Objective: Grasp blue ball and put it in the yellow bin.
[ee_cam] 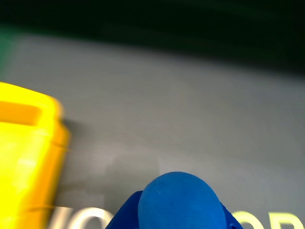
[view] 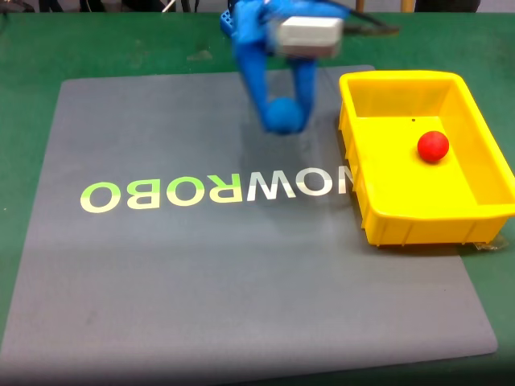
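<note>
In the fixed view the blue ball (view: 282, 115) hangs above the grey mat, held between the blue fingers of my gripper (view: 282, 119), just left of the yellow bin (view: 392, 221). The gripper is shut on the ball. From the wrist camera the blue ball (ee_cam: 181, 201) sits at the bottom centre, with blue gripper fingers (ee_cam: 123, 218) hugging its sides, and the yellow bin (ee_cam: 28, 157) stands at the left edge. A red ball (view: 433, 146) lies inside the bin.
The grey mat (view: 201, 273) with "ROBOWOW"-style lettering covers most of the green table (view: 32, 48). The bin sits at the mat's right edge in the fixed view. Open mat stretches in front and to the left.
</note>
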{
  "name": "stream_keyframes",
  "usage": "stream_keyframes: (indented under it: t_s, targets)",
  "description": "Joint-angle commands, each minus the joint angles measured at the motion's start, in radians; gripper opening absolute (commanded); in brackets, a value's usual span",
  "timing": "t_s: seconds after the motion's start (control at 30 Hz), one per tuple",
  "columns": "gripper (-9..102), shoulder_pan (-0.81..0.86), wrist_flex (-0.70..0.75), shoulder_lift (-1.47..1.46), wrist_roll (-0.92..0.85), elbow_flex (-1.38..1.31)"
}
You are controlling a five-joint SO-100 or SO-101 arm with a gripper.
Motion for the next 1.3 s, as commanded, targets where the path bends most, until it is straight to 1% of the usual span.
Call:
stream_keyframes:
  t_s: [0.0,0.23,0.43,0.6,0.63,0.7,0.77,0.83,0.9,1.1,1.27]
  targets:
    - [0,-0.115,-0.029,0.101,0.02,-0.069]
    - [0,-0.321,-0.037,0.08,0.029,-0.069]
    - [0,-0.407,-0.037,0.041,0.037,-0.069]
    - [0,-0.413,-0.037,0.009,0.028,-0.069]
    - [2,-0.411,-0.037,0.005,0.023,-0.069]
    - [13,-0.402,-0.032,-0.002,0.015,-0.069]
    - [22,-0.393,-0.029,-0.002,0.012,-0.067]
    - [27,-0.385,-0.028,0.003,0.012,-0.063]
    - [29,-0.376,-0.026,0.014,0.015,-0.058]
    - [30,-0.351,0.021,0.077,0.018,-0.057]
    - [30,-0.331,0.081,0.216,0.034,-0.008]
